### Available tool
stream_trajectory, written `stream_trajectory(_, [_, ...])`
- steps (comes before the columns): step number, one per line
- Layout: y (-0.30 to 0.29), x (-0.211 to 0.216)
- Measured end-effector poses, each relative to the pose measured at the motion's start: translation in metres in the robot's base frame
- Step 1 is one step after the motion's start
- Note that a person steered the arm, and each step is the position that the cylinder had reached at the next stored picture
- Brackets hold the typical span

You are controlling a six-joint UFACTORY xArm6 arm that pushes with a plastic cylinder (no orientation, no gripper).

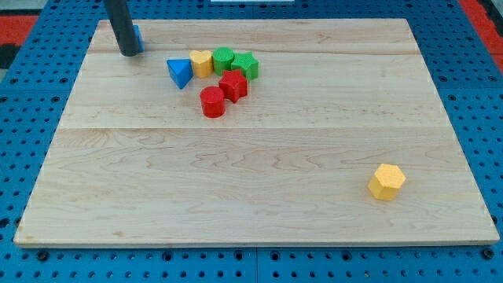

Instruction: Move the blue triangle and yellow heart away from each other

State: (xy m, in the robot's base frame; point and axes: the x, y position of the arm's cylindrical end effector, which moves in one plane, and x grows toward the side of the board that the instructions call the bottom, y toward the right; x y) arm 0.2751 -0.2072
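The blue triangle (180,72) lies at the view's upper left of centre, touching the yellow heart (201,63) on its right. My tip (129,53) rests on the board to the left of the triangle, a short gap away. A second blue block (137,35) is mostly hidden behind the rod.
A green round block (224,59) and a green star-like block (246,64) sit right of the heart. A red star-like block (233,85) and a red cylinder (212,102) lie below them. A yellow hexagon (386,181) lies at the lower right. The wooden board (251,196) sits on blue pegboard.
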Motion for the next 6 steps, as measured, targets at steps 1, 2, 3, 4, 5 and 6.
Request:
stream_trajectory(1, [0.009, 0.000])
stream_trajectory(2, [0.031, -0.002])
stream_trajectory(3, [0.064, 0.003])
stream_trajectory(4, [0.127, 0.031])
stream_trajectory(5, [0.139, 0.071])
stream_trajectory(6, [0.077, 0.066])
